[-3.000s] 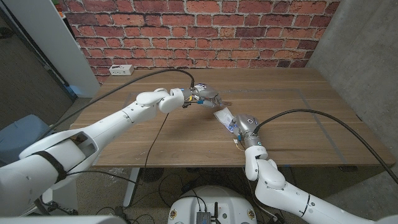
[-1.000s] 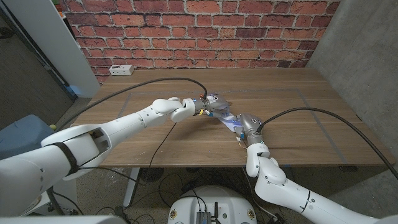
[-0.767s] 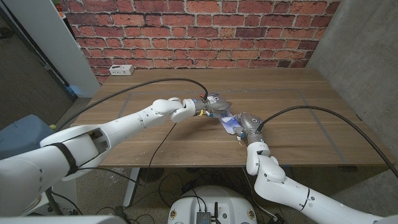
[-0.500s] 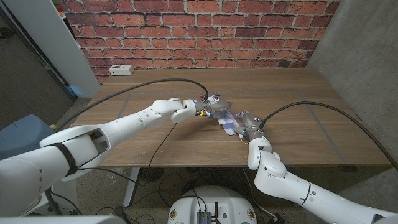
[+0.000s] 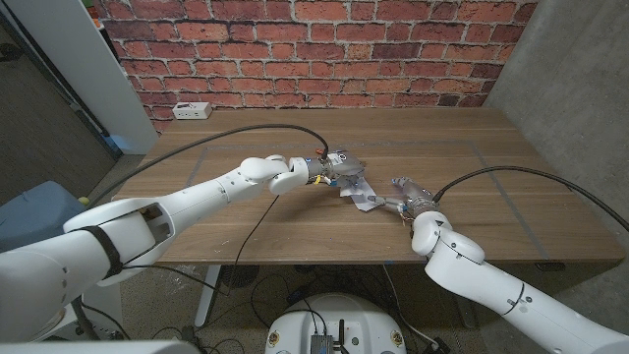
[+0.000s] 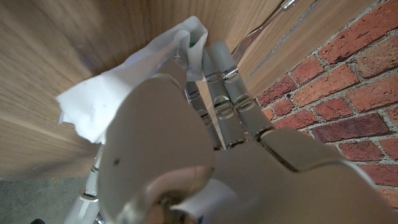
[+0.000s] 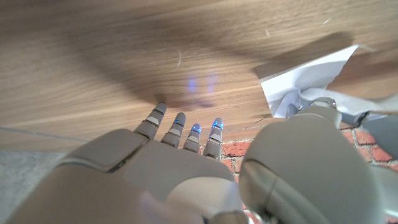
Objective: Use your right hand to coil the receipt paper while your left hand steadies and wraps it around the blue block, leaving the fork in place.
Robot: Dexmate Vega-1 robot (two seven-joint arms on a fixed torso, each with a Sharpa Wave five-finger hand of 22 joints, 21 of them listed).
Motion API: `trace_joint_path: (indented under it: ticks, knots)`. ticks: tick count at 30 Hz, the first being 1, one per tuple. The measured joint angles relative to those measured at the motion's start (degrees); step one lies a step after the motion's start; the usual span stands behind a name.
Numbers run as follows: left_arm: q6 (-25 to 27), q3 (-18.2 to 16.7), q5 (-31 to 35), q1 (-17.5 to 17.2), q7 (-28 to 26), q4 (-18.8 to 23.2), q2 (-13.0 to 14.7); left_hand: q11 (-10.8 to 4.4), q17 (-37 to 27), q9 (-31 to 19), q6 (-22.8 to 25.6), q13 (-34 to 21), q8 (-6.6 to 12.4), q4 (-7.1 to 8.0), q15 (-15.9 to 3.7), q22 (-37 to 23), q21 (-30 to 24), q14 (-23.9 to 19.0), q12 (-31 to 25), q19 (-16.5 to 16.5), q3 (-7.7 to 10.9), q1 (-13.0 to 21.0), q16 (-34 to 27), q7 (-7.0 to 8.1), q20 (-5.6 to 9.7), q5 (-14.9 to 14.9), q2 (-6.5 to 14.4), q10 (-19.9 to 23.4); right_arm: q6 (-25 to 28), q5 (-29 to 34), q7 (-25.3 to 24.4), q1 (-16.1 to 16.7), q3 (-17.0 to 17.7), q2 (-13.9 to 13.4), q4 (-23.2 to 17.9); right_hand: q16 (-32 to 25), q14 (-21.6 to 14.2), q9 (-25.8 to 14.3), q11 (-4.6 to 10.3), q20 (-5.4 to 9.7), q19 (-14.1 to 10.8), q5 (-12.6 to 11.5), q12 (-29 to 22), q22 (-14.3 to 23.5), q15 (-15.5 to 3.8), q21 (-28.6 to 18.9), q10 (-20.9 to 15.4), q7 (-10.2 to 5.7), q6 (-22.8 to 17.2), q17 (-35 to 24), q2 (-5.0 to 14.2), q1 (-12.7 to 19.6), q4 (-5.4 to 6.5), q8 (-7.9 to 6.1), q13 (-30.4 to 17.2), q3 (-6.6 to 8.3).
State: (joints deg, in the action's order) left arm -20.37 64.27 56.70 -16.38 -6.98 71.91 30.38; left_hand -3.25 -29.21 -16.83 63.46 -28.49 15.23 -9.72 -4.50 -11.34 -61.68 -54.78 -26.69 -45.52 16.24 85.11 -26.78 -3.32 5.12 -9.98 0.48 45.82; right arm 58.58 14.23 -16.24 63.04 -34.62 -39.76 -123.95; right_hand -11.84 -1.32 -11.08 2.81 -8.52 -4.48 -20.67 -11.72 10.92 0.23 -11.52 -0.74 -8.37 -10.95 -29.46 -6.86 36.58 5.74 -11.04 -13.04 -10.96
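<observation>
Holding the white receipt paper (image 5: 359, 193) down near the middle of the wooden table (image 5: 462, 157), the left hand (image 5: 339, 167) has its fingers (image 6: 227, 81) bent over the top of the crumpled paper. In the left wrist view the paper bulges out from under those fingers, so this hand looks like it is pressing and gripping the bundle to keep it from sliding. The blue block must be inside the bundle or under the hand, but I cannot see it, so I cannot tell how well it is wrapped.

Just beside the paper sits the right hand (image 5: 408, 192), apart from the bundle. In the right wrist view its fingers (image 7: 186, 134) stretch out straight and spread a little over bare wood, and nothing is in them. A loose corner of the paper (image 7: 311, 74) lies close to its thumb side. I think this hand is free so it can reach back in and roll that loose end.

A thin shiny handle (image 6: 261, 28) shows past the left fingertips; it may be the fork, but I cannot be sure. It lies on the table and neither hand holds it.

The wrap looks messy and not finished. The loose flap could spring open if the left hand lifts.
</observation>
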Motion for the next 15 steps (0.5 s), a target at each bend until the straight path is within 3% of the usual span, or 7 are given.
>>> trace_joint_path:
  ticks: [3,4,5,7,8,13,15]
  knots:
    - [0.4,0.0,0.5,-0.3,-0.4,0.4,0.2,-0.03,0.1,0.0,0.5,-0.2,-0.36,0.27,0.00,0.0,-0.2,0.0,-0.3,0.0,-0.28,0.2,0.2,-0.50,0.00,0.0,0.0,0.0,-6.2,-4.5,-4.9,3.3,3.7,0.6,0.4,-0.3,-0.4,0.0,-0.48,-0.36,0.0,0.0,-0.2,0.0,0.40,0.0,-0.5,0.82,-0.2,0.0,0.43,-1.3,0.47,0.00,0.0,-0.47]
    - [0.9,0.0,0.9,-0.4,-0.7,0.6,0.3,-0.88,0.6,0.0,0.6,0.1,-1.54,0.98,-0.19,0.3,-0.2,0.2,0.6,0.0,-0.94,-0.5,1.3,-0.83,-0.01,0.0,0.7,-0.9,-7.4,-5.5,-5.7,4.3,4.8,0.8,0.6,-0.5,-0.4,0.0,-0.49,-0.59,0.2,0.0,-0.2,0.0,0.41,0.0,-0.5,1.04,-0.4,0.0,0.65,-1.5,0.47,0.00,0.0,-0.47]
    - [1.3,0.0,1.3,-0.6,-0.8,1.1,0.5,-2.20,1.7,0.1,-0.7,0.8,-2.58,1.88,-0.87,0.7,-0.3,0.9,2.0,0.5,-1.49,-1.9,3.0,-0.15,-0.16,-0.1,1.7,-2.2,-8.8,-5.9,-6.7,5.0,5.6,0.9,0.7,-0.5,-0.4,0.0,-0.70,-0.94,0.2,0.0,-0.2,0.0,0.40,0.0,-0.7,1.05,-0.4,0.0,0.72,-1.6,0.63,0.00,0.0,-0.63]
    - [2.5,0.0,2.5,-0.9,-1.1,1.9,0.9,-3.29,4.9,0.6,-6.7,2.1,-4.12,3.20,-2.85,1.5,0.1,3.0,4.9,1.8,-2.68,-6.6,7.3,3.36,-0.13,-0.4,1.2,-5.8,-12.4,-7.4,-8.8,6.4,7.0,1.2,1.0,-0.5,-0.6,0.0,-0.89,-0.94,0.2,0.0,-0.2,0.0,0.62,0.0,-0.9,1.12,-0.5,0.0,0.92,-1.8,0.70,0.00,0.0,-0.70]
    - [2.7,0.0,2.6,-0.9,-1.1,1.9,0.9,-3.35,7.0,0.9,-9.9,2.6,-4.56,3.79,-2.87,1.7,0.8,5.0,6.4,2.5,-2.94,-8.7,9.4,4.71,-0.39,-0.4,0.9,-7.4,-12.4,-7.4,-8.8,6.6,7.2,1.2,1.1,-0.7,-0.7,0.0,-0.89,-0.93,0.2,0.0,-0.2,0.0,0.71,0.0,-0.9,1.12,-0.5,0.0,1.05,-1.9,0.72,0.00,0.0,-0.72]
    - [4.8,-0.1,4.7,-1.8,0.3,5.1,2.0,-2.43,10.7,2.7,-25.6,4.1,-5.39,5.79,-0.34,2.0,4.9,12.5,12.0,5.8,-4.77,-16.2,14.0,8.65,-1.23,-0.7,0.1,-14.0,-20.4,-10.4,-13.2,8.8,9.5,1.6,1.8,-0.9,-0.9,0.0,-0.88,-1.01,0.1,0.0,-0.2,0.0,0.58,0.0,-0.9,1.43,-0.8,0.1,1.53,-2.4,1.15,-0.02,0.0,-0.72]
    - [5.5,-0.3,5.1,-2.0,1.0,6.0,2.3,-2.28,11.1,3.5,-30.7,4.4,-5.64,6.75,0.35,2.0,6.5,14.7,13.4,7.4,-5.63,-19.1,14.6,10.33,-2.52,-0.7,-0.6,-16.1,-22.2,-11.0,-14.3,9.4,10.1,1.6,1.9,-0.9,-0.9,0.0,-0.88,-1.13,0.0,0.0,-0.2,0.0,0.49,0.0,-0.9,1.65,-0.6,0.3,1.53,-2.4,1.15,-0.22,0.0,-0.72]
